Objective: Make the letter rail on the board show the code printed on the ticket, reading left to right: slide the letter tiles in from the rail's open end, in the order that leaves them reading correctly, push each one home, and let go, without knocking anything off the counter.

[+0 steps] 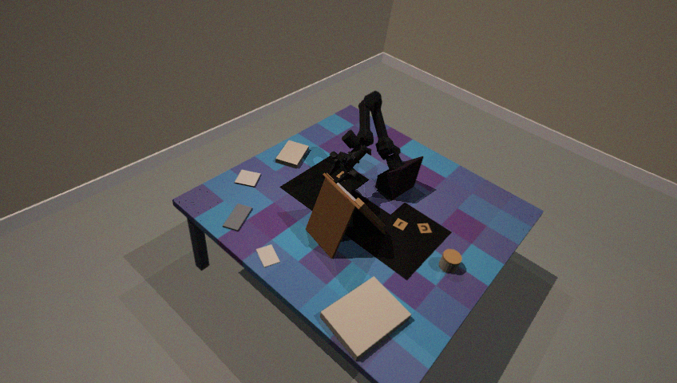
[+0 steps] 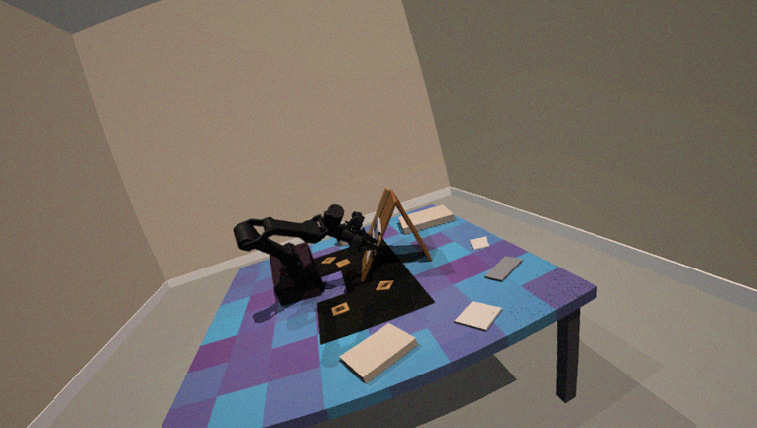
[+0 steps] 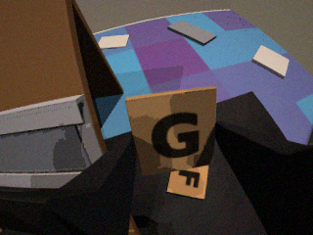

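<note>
The G tile [image 3: 168,132] was in my grip, just beside the board [image 1: 330,215] [image 2: 387,207] [image 3: 34,49], outside the pale grey rail [image 3: 44,180], its letter facing my wrist camera and reading upright there. My pincer [image 1: 342,173] [image 2: 374,245] [image 3: 175,133] was closed on it, the fingers parted by the tile's width, one on each side edge. From above, my fingers were half lost against dark surroundings, so I could not quite tell whether they touched the board.

My arm [image 1: 378,119] [image 2: 280,226] rose from its base near the board, bent high at the elbow, then reached down toward the board's rail side, the wrist angled downward.

Beyond the G tile in the wrist view, the F tile [image 3: 188,182] lay on the black mat [image 1: 303,186] [image 2: 365,321], turned sideways. Two more tiles, one [image 1: 396,227] beside another [image 1: 429,230], lay flat near the board's other end. Farther from the board stood a round wooden-topped cylinder [image 1: 451,259]; behind the board lay a grey slab [image 1: 237,217] [image 2: 503,268] [image 3: 192,31] and a large pale block [image 1: 366,313] [image 2: 427,218].
</note>
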You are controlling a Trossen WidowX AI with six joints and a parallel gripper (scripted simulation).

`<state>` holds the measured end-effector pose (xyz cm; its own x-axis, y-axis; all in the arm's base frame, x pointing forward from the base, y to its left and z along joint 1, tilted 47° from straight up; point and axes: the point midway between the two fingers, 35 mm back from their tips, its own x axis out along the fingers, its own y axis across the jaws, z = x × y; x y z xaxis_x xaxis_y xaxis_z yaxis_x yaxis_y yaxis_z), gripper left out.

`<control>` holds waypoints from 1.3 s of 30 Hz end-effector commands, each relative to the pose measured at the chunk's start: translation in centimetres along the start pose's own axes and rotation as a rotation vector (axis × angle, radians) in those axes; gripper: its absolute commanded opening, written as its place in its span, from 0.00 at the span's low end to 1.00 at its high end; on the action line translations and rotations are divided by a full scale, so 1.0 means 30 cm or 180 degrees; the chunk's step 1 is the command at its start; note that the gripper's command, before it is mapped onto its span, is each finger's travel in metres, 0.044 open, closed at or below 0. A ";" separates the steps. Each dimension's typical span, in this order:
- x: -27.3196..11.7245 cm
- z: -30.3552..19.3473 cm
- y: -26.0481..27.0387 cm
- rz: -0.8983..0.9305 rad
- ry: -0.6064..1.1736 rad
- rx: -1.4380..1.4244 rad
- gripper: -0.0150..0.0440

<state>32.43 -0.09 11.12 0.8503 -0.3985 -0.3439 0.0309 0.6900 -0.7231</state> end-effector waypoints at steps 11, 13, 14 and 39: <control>0.001 -0.002 0.029 0.0001 0.0009 0.0011 0.25; 0.001 -0.002 0.032 0.0002 0.0009 0.0011 0.25; 0.001 -0.002 0.034 0.0002 0.0009 0.0011 0.25; 0.000 -0.001 0.076 0.0002 0.0009 0.0012 0.25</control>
<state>32.50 1.29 9.71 0.8502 -0.3981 -0.3446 0.0306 0.6907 -0.7225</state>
